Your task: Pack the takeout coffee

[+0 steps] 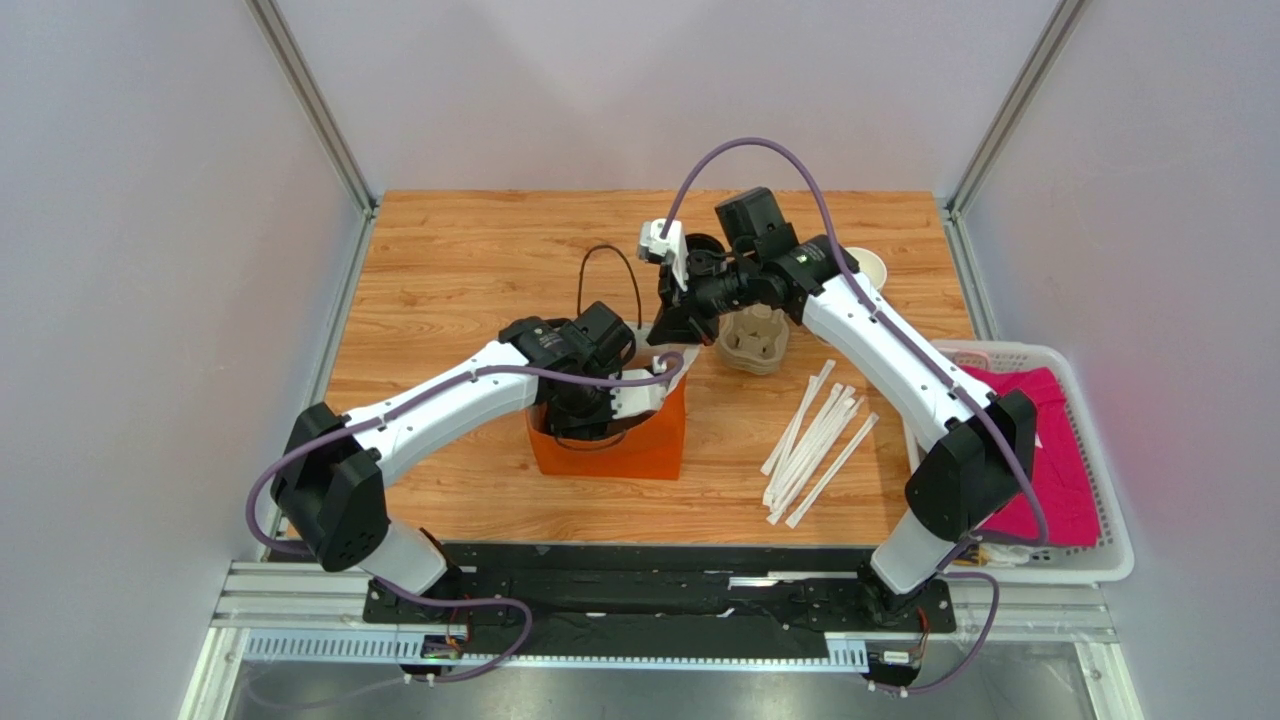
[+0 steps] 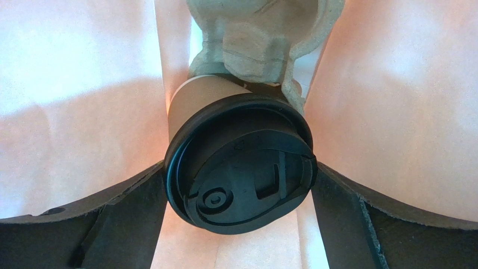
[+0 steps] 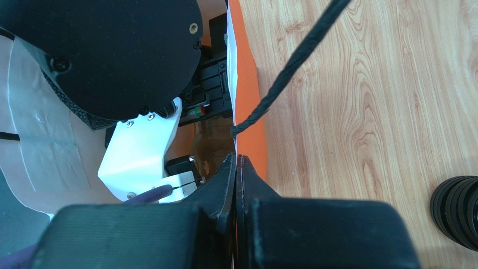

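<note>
The takeout coffee, a tan paper cup with a black lid, sits in a grey pulp carrier inside the orange paper bag. My left gripper reaches down into the bag. It is open, and its black fingers stand on either side of the lid, close to its rim. My right gripper is shut on the bag's upper edge at the far right corner, seen from above as the right gripper. From above, the left arm hides the cup.
A second pulp carrier lies right of the bag. A stack of paper cups stands behind it, and black lids are stacked nearby. White stirrers are scattered at front right. A white basket with pink cloth is at the right edge.
</note>
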Controlling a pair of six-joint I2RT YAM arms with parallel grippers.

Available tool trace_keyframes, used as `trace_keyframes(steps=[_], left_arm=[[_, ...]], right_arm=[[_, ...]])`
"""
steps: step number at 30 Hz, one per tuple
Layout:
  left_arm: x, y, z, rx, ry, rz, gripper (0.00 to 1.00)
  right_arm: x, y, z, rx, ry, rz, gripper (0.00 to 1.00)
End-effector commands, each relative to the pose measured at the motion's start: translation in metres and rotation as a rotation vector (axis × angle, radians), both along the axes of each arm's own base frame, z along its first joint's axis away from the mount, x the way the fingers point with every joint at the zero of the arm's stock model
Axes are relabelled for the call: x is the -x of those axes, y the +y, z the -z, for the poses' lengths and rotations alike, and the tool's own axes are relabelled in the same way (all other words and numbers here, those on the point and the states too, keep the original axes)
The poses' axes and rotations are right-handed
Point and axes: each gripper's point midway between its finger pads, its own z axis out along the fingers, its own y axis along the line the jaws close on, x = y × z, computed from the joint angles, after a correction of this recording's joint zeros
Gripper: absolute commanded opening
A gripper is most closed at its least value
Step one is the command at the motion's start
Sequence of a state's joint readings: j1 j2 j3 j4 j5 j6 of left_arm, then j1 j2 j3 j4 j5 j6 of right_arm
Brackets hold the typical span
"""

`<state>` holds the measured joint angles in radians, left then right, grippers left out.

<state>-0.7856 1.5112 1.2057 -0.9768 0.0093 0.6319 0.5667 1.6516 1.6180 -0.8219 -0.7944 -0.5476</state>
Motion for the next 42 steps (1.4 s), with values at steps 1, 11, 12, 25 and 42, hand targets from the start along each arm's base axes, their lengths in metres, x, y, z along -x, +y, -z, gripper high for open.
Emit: trace_keyframes(steps=[1, 11, 12, 25, 42], left_arm=[[-0.006, -0.007, -0.026, 0.053, -0.068, 0.017, 0.99], [-0.006, -0.014, -0.040, 0.080, -0.054, -0.006, 0.99], [-0.006, -0.014, -0.040, 0.080, -0.054, -0.009, 0.99], [0.005, -0.016, -0.059, 0.104, -0.011, 0.005, 0.99], [0.010, -0.017, -0.112, 0.212, -0.043, -0.046, 0.99]], right_arm=[[-0.002, -0.003, 0.004, 0.031, 0.005, 0.006, 0.00], [-0.010, -0.003, 0.000, 0.031, -0.041, 0.027, 0.00], [-0.011, -0.004, -0.001, 0.030, -0.044, 0.029, 0.00], [-0.013, -0.005, 0.000, 0.040, -0.074, 0.023, 0.00], [-0.011, -0.007, -0.003, 0.033, -0.105, 0.008, 0.00]])
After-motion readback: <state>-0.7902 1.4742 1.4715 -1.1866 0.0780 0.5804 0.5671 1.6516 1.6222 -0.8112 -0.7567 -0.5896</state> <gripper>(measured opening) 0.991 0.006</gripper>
